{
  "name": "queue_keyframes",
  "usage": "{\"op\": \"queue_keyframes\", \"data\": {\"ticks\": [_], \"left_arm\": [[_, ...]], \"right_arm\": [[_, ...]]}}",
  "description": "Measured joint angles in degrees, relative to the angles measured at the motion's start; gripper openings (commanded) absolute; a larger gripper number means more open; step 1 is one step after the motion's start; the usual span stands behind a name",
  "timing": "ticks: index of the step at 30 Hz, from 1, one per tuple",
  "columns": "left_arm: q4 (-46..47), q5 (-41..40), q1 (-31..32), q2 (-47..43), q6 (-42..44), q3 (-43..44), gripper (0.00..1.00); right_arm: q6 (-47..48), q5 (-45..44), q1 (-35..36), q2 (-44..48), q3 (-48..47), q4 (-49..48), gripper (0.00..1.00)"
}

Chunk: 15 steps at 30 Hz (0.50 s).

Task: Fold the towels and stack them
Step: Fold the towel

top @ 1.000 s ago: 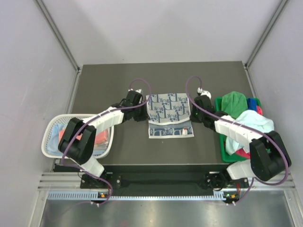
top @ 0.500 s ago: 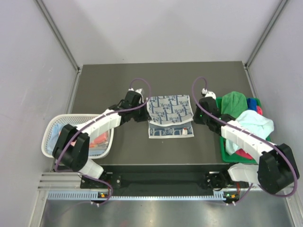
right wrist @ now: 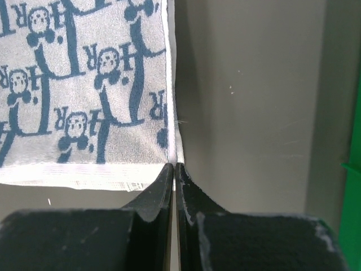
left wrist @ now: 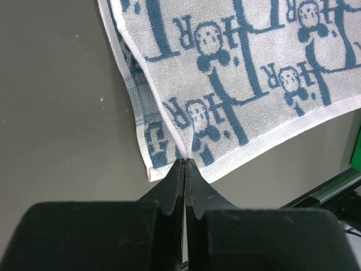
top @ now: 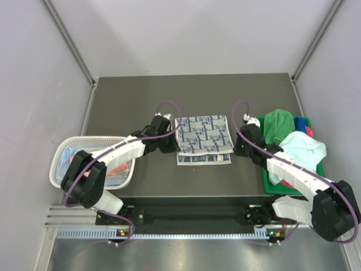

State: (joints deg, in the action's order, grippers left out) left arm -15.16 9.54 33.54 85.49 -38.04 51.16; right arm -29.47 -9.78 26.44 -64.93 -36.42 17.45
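A navy-and-white patterned towel [top: 203, 138] lies on the dark table, its far half folded toward me over the near half. My left gripper [top: 176, 148] is shut on its left corner, seen in the left wrist view [left wrist: 185, 162]. My right gripper [top: 233, 149] is shut on its right corner, seen in the right wrist view [right wrist: 174, 165]. The towel's upper layer [left wrist: 242, 79] hangs from both grips; its near edge [right wrist: 84, 175] rests below. More towels, green [top: 279, 123], pale mint [top: 299, 148], blue and pink, are piled at the right.
A green bin [top: 269, 183] at the table's right edge holds the towel pile. A white mesh basket [top: 61, 151] at the left edge holds pink and blue cloths. Grey walls stand on three sides.
Both grippers have carried the towel's far edge toward me, over the near half. The folded flap now covers most of the lower layer.
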Motion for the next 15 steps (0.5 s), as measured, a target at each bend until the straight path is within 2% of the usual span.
{"op": "queue_keyframes", "data": {"ticks": [15], "left_arm": [[0.22, -0.79, 0.35, -0.74, -1.51, -3.37, 0.00]], "right_arm": [[-0.83, 2.40, 0.04, 1.36, 4.44, -1.01, 0.00]]}}
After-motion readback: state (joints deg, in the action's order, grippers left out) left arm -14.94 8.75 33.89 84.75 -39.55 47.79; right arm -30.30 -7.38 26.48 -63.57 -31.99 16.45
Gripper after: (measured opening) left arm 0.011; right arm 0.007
